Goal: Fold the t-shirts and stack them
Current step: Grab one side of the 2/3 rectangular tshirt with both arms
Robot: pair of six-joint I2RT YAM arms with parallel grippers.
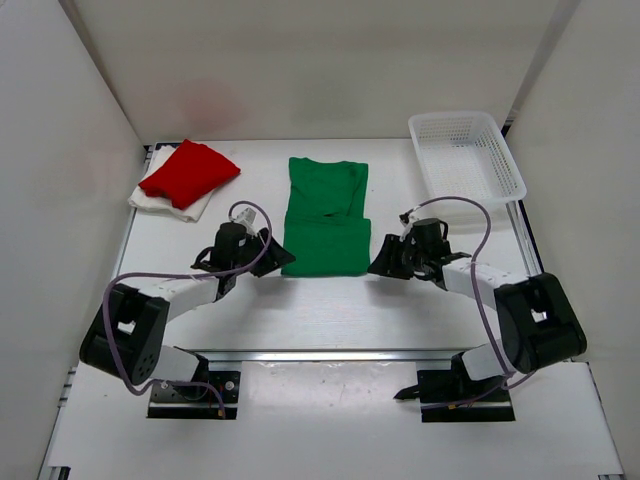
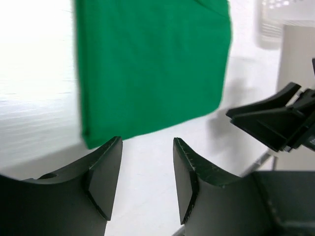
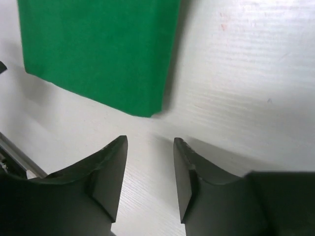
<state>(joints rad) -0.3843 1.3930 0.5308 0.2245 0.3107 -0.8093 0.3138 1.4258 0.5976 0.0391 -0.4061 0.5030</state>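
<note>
A green t-shirt (image 1: 326, 215) lies flat mid-table, its lower part folded up over itself. The red t-shirt (image 1: 188, 172) sits folded on the white t-shirt (image 1: 200, 206) at the back left. My left gripper (image 1: 276, 256) stands open just off the green shirt's near left corner (image 2: 93, 140), nothing between its fingers. My right gripper (image 1: 384, 260) is open too, just off the near right corner (image 3: 147, 110), empty. In both wrist views the bare table shows between the jaws and the green cloth lies just beyond the fingertips.
A white plastic mesh basket (image 1: 466, 152) stands at the back right. White walls close in the table on the left, back and right. The right gripper (image 2: 275, 118) shows in the left wrist view, across the shirt's near edge.
</note>
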